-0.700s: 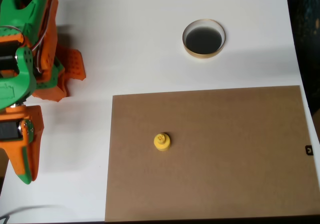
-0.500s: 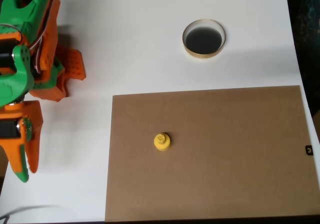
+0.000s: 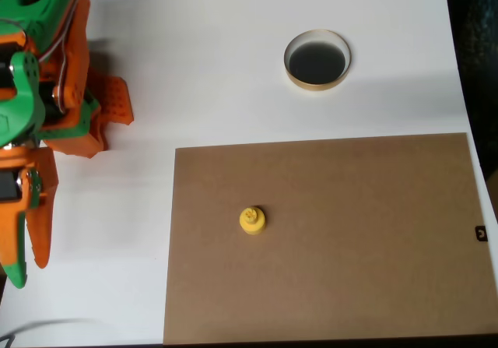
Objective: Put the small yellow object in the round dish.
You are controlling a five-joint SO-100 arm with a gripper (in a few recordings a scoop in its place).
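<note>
Yellow against brown is easy to pick out from above: the small yellow object (image 3: 252, 220) sits upright, knob up, on the brown board (image 3: 373, 239), left of the board's centre. The round dish (image 3: 317, 60) rests on the white table (image 3: 218, 60) beyond the board's far edge, well apart from the object, and holds nothing. My gripper (image 3: 22, 243) hangs at the left edge of the overhead view, off the board and far from both; its 2 orange-and-green fingers (image 3: 40, 227) stand apart, open with nothing between them as far as I can judge.

I'd put the task at its very start, with the reach to the object not yet made. My worries from here: the piece is tiny and round-based, so fingers arriving off-centre or too low could nudge it and send it rolling or sliding across the smooth board. Pinching only the narrow knob risks it squirting out. The dish is shallow and light-looking; releasing from too high could bounce the piece out, and clipping the rim could shove the dish.
</note>
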